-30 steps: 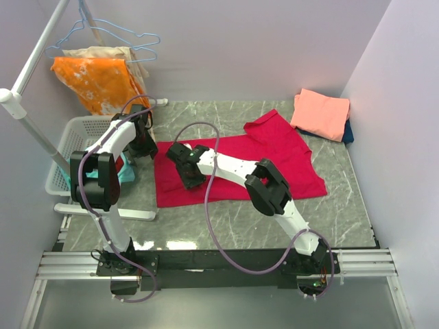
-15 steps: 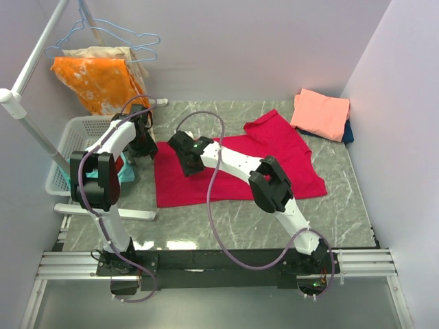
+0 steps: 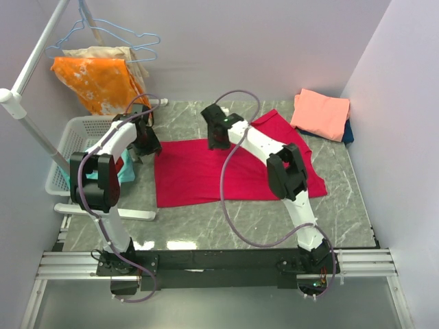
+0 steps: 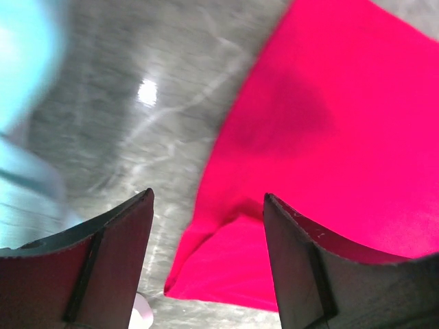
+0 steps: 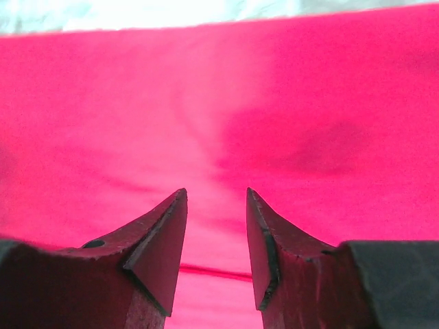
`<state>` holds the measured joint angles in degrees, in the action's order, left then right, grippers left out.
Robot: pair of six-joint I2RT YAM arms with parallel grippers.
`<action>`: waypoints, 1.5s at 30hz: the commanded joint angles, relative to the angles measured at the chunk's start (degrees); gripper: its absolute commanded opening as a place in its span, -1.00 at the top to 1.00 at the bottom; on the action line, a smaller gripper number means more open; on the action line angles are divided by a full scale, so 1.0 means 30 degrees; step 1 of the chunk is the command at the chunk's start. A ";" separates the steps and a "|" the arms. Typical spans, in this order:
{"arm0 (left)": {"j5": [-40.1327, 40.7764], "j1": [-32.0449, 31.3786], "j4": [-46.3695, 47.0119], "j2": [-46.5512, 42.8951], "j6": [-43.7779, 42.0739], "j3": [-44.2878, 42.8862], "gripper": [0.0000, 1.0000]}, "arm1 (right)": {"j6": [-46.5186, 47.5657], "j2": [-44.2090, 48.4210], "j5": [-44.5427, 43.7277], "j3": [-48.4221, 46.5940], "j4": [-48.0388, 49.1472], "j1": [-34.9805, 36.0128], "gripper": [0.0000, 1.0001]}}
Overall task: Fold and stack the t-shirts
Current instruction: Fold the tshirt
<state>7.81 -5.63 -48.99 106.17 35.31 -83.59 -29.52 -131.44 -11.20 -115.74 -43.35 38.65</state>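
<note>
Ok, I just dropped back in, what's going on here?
The red tee lies spread on the table, not yet folded. The left gripper hangs open over its far left corner; the right gripper hangs open over its far edge. Neither holds anything. A folded pink tee sits on a blue tee at the far right.

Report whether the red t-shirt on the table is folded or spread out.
Spread out: the red t-shirt lies flat across the table, a sleeve sticking out at the far side; only one corner looks doubled over.
</note>
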 commanded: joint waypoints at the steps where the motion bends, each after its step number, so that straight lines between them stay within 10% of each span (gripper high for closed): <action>1: -0.1110 -0.1110 0.0335 -0.1054 -0.0929 -0.0495 -0.40 | 0.0815 0.1362 -0.0309 -0.0793 -0.0987 0.0181 0.04; 21: 0.1233 -0.2343 -0.0953 0.7029 0.1501 -0.6265 -0.35 | 0.3247 0.3354 -0.0660 0.2136 -0.0667 0.5335 0.03; 45: 0.0617 -0.2108 -0.2446 0.9609 0.0916 -0.9955 -0.37 | 0.4624 -0.1627 0.2562 -0.2321 -0.0023 0.7183 0.02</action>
<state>9.63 -12.29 -55.51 131.61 39.40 -109.38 -16.99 -135.44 -4.62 -121.95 -44.58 59.83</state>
